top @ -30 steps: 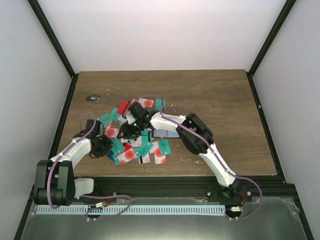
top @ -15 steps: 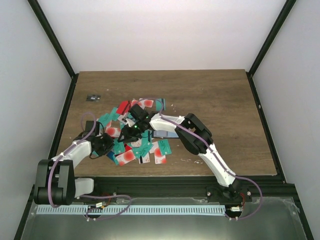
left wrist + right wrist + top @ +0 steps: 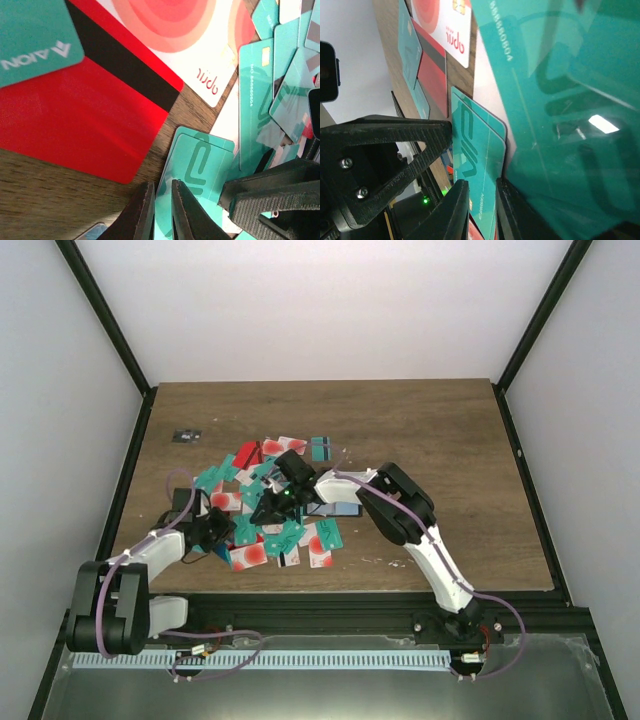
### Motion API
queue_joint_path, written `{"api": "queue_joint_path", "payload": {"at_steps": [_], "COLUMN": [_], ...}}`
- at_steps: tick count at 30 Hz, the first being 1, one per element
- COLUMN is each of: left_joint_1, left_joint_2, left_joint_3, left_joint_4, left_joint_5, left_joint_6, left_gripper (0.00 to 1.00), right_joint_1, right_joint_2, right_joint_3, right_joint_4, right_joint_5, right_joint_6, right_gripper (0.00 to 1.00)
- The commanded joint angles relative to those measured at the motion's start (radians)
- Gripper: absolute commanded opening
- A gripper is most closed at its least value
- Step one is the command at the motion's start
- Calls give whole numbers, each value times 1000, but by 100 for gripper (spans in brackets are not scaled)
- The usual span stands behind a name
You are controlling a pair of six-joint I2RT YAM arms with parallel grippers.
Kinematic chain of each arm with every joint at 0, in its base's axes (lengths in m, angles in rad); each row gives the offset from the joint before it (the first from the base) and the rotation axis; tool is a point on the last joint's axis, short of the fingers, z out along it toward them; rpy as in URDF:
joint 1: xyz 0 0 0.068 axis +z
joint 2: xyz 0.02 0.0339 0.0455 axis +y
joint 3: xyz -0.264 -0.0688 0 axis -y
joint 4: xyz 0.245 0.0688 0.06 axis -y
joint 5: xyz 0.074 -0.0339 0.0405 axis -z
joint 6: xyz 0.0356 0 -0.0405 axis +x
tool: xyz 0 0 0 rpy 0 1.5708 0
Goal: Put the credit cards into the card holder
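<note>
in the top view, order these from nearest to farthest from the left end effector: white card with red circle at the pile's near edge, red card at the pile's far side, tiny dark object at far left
1. White card with red circle, just right of the left end effector.
2. Red card, beyond it at the pile's far side.
3. Tiny dark object, alone near the table's far-left edge; clearly farthest.

One camera looks down from above and behind the arms; both wrist cameras sit close over the same cards [image 3: 262, 530].

Left gripper [image 3: 222, 531] low near the desk's near-left edge, jaws almost shut. Right gripper [image 3: 270, 510] reaching left toward it, elbow raised, jaws narrowly apart.
</note>
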Motion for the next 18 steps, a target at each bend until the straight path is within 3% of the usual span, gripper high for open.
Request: {"api": "queue_joint_path", "payload": {"at_steps": [1,18], "left_joint_1": [-64,-126], "left_joint_2": [50,26], "left_joint_3": [-64,-90], "left_joint_4": [-57,-21], "left_joint_5": [87,96], "left_joint_6": [-16,-20], "left_gripper": [13,13], "right_joint_1": [37,35], "right_joint_2": [-27,-170], "right_joint_3": [-28,-221], "right_joint_4": [71,332], "right_joint_5": [-45,-79], "right_joint_6": [28,81], "right_gripper": [16,9]}}
